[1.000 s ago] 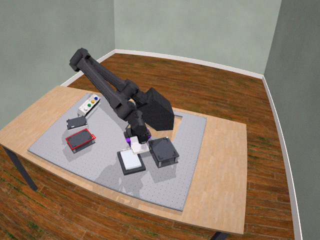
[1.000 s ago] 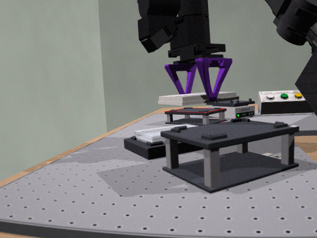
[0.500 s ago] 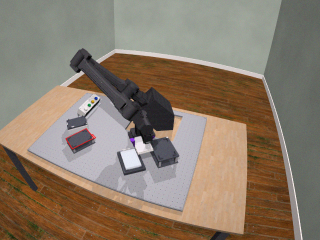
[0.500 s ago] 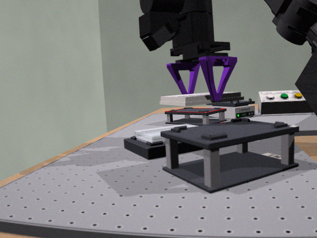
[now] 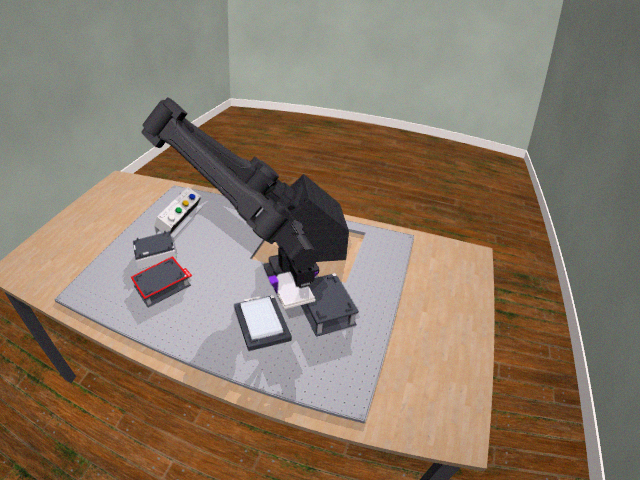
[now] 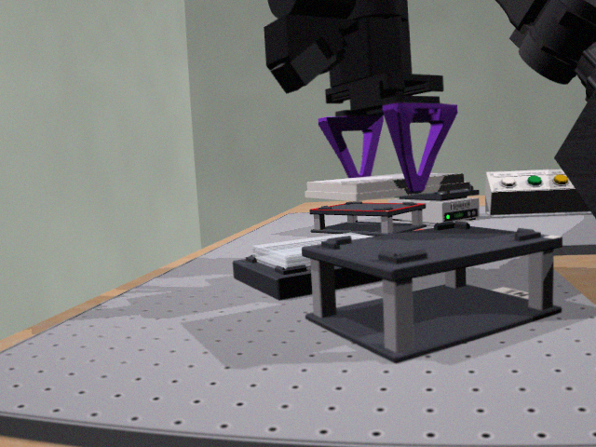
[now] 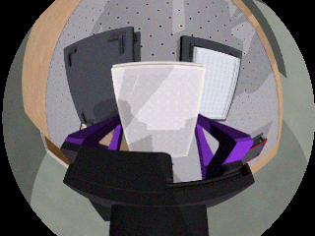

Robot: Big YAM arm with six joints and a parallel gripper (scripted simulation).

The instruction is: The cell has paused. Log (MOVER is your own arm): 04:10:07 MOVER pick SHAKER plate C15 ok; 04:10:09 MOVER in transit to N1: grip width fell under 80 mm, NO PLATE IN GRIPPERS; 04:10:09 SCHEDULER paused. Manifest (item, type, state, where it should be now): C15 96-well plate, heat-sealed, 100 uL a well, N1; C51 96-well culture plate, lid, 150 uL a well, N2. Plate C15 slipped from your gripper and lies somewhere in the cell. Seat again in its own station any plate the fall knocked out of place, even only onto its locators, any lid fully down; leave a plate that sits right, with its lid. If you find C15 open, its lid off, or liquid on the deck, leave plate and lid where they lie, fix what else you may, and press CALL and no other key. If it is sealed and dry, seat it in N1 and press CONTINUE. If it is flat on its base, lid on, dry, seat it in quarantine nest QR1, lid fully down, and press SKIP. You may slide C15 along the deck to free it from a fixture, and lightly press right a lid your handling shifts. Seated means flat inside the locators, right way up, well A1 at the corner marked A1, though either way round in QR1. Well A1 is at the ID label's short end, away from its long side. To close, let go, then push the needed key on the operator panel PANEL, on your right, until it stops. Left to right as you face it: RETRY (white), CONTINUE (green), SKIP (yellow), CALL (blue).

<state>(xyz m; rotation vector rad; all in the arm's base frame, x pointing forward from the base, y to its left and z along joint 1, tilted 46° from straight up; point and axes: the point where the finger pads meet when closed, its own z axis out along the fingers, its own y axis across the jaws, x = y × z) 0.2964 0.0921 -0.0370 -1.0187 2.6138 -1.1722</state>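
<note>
Purple jaws of the dark arm's gripper [image 6: 387, 184] grip a flat white sealed plate [image 6: 356, 187] by its long sides, level in the air just beside the raised dark grey nest on pale legs [image 6: 433, 250], on the side toward the low black nest with a lidded clear plate [image 6: 289, 254] on the perforated grey worktop [image 6: 192, 375]

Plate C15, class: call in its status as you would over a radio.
Gripper shut on plate C15, held level above the deck. Empty raised nest beside it. Lidded plate sits in low nest. Nothing in the way.
</note>
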